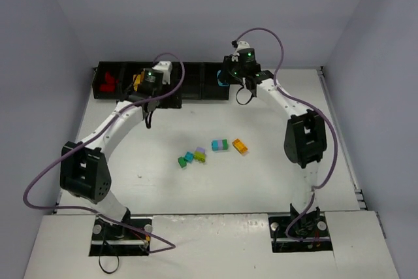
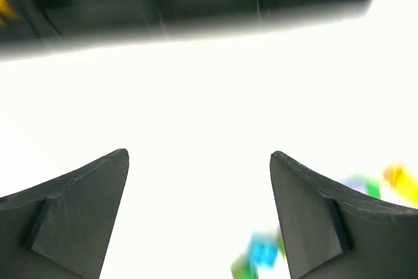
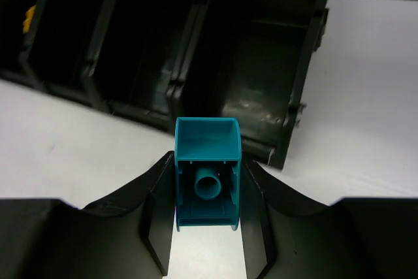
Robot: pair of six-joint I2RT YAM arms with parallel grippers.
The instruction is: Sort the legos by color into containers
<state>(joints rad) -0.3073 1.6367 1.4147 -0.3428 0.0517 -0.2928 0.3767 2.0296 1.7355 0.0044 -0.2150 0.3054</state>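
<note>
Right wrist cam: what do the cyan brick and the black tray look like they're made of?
Cyan brick: hard moulded plastic with a smooth semi-gloss finish. It has thin, even walls and a hollow underside with a moulded tube.
Black tray: probably thin moulded plastic with a dull sheen. It shows soft highlights, pale scuffs on the end compartment's floor and formed ribs at the dividers. Coated metal can't be ruled out.
</note>
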